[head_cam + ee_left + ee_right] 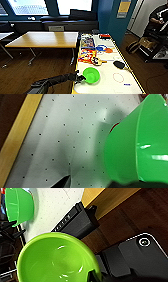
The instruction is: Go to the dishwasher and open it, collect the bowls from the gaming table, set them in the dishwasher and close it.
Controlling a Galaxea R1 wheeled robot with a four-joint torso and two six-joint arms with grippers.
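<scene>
Left claw [81,78] at the near rim of a green bowl [91,75] on the gaming table [107,86]
The left claw meets that bowl's rim at the white surface's near end, though I cannot tell whether it is clenched or released. In the right wrist view a second, lime-green bowl [56,259] sits close at the right claw [92,276], seemingly grasped by its rim. Beyond the first bowl lie colourful packets [87,53], then a wooden-topped table [45,38] to the left, and a person [158,17] far right
</scene>
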